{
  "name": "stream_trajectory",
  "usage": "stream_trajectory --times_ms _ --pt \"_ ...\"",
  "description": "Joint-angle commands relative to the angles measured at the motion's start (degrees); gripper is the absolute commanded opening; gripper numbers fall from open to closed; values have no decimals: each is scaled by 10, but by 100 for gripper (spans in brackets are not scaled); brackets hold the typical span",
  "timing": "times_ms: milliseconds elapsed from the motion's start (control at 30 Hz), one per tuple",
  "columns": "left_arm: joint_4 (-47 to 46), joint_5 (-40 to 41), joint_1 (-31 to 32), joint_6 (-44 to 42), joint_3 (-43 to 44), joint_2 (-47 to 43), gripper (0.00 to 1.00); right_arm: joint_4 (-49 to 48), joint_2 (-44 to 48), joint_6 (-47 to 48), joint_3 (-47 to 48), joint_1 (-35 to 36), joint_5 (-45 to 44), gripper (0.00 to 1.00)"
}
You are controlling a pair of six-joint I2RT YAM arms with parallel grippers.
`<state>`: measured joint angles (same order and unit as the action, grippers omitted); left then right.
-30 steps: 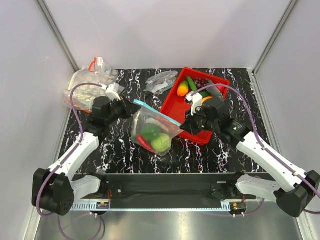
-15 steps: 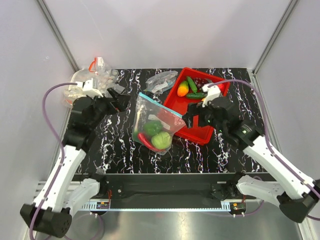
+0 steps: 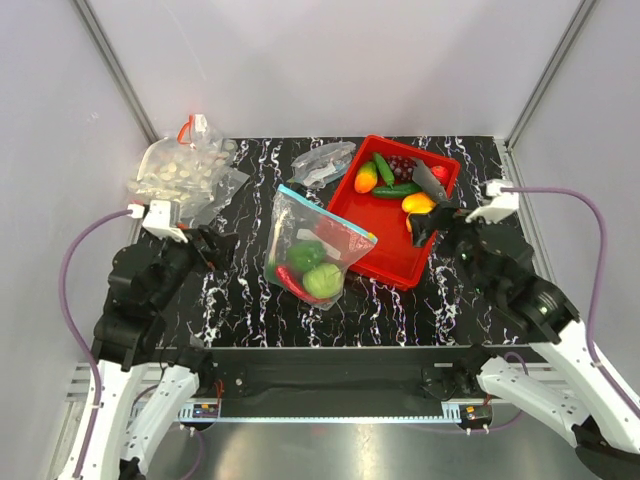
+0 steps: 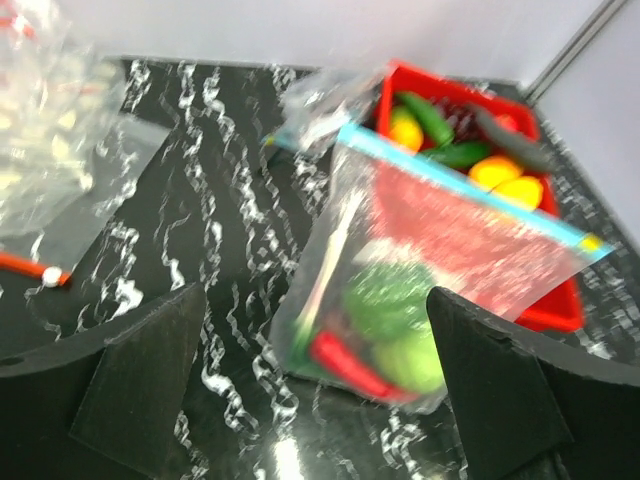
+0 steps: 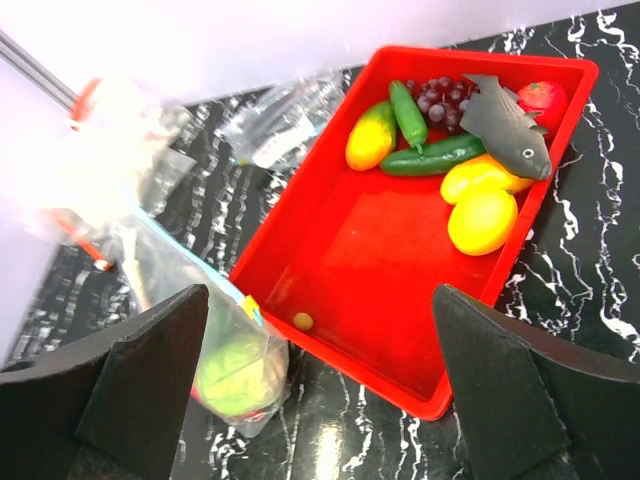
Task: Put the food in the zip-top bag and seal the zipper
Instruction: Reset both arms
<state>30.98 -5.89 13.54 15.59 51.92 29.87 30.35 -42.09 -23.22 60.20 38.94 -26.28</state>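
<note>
The zip-top bag (image 3: 318, 240) lies on the black marbled table, its top right corner resting against the red tray (image 3: 352, 205). Inside it sit the food: a dark green bell pepper (image 3: 303, 255), a lime-green fruit (image 3: 322, 283) and a red chilli (image 3: 289, 284). The zipper (image 3: 328, 214) runs as one straight teal strip across the mouth. My left gripper (image 3: 215, 250) stands open to the left of the bag, apart from it. At the tray's right side my right gripper (image 3: 428, 225) is open too. The left wrist view shows the bag (image 4: 440, 260) ahead of empty fingers (image 4: 150, 370).
The tray (image 5: 330, 180) holds a grey fish (image 5: 505, 125), yellow fruits (image 5: 482, 218), a cucumber (image 5: 432, 157), grapes and a tomato. A clear bag of white pieces (image 3: 180, 170) lies at the back left, and an empty clear bag (image 3: 322, 163) left of the tray's back end.
Both grippers let go of the bag's mouth, opened wide and drew apart upward. The bag settled onto the table against the tray.
</note>
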Motion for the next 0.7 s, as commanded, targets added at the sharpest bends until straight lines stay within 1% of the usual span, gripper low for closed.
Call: stream_trajectory --times_ms 0,67,133,233,400,567,667 --pt "7 18 0 -29 -49 -30 99 -2 54 -25 -22 -2 4 100" --pt "-2 11 0 -29 -81 -52 99 4 74 -8 -39 -2 30 100" --pt "-7 -1 0 -30 -94 -62 99 20 94 -23 -47 -2 12 100" --pt "-7 -13 0 -33 -93 -64 99 38 110 -27 -56 -2 14 100" --pt "-13 -47 1 -30 -94 -43 99 54 140 -38 -66 -2 11 100" --pt "-11 -51 1 -32 -93 -30 99 54 162 -31 -75 -2 9 100" --pt "-12 -52 0 -32 -94 -30 99 54 160 -27 -76 -2 7 100"
